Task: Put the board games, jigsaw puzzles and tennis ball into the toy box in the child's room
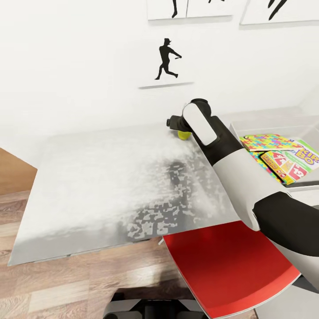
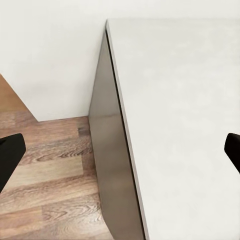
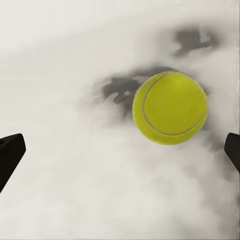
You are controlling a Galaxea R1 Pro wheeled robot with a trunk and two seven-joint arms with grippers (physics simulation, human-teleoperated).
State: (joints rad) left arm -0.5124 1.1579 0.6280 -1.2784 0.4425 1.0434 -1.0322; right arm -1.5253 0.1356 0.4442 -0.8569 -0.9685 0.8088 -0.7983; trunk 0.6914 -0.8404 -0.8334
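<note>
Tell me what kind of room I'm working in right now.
Probably a child's bedroom or playroom. A tennis ball lies on a pale desk, a grey bin beside it holds a bright jigsaw and a Skip-Bo game, and a baseball-batter silhouette hangs on the white wall.

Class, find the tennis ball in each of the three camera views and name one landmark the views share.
Head view: the tennis ball sits on the table, far side, partly hidden behind the right arm's wrist.
Left wrist view: the ball is not in this picture.
Right wrist view: the ball lies ahead of the open jaws, nearer one fingertip.
Shared landmark: the pale grey table top.
</note>
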